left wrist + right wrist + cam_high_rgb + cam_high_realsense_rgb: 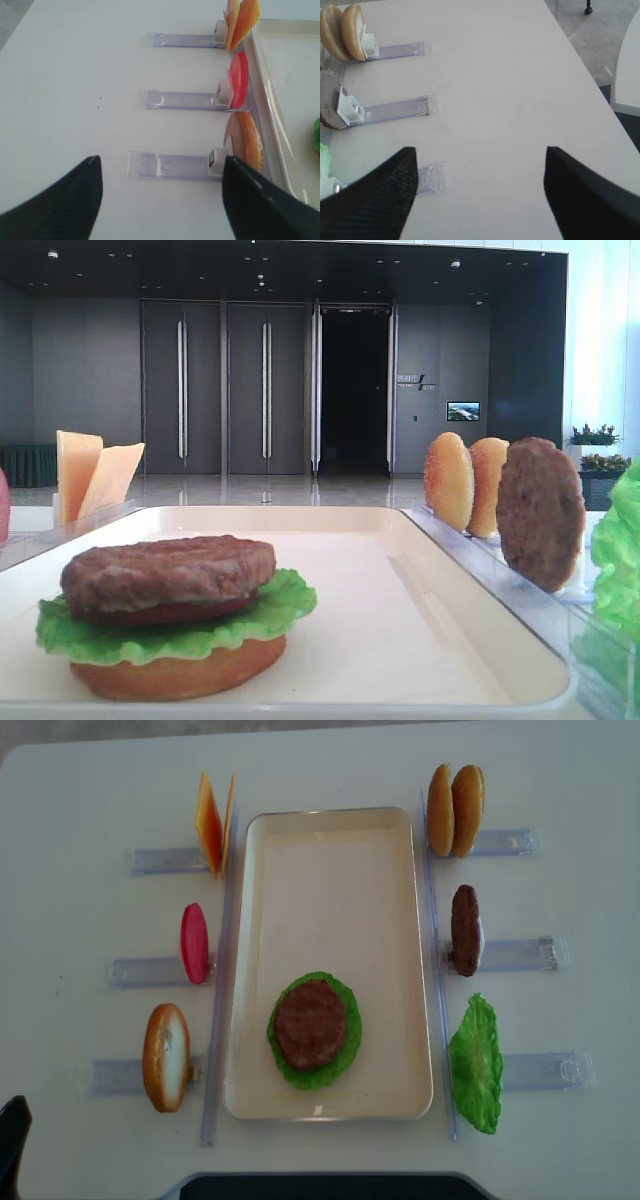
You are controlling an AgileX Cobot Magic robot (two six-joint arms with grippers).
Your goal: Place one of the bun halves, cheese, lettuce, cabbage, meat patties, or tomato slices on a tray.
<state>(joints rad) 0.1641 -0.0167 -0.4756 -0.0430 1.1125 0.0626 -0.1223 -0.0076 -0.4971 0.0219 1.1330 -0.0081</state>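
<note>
Exterior high view shows you the tray [330,860] holding a stack: bun half [180,670], lettuce [170,630], tomato slice [160,613], meat patty [311,1023] on top. Your right fingers [380,200] are spread wide, holding nothing above the worktop [495,75]. Your left fingers [60,205] are spread too.

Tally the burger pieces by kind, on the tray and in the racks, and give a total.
Bun halves: 4
Meat patties: 2
Lettuce leaves: 2
Tomato slices: 2
Cheese slices: 2
Total: 12
</note>
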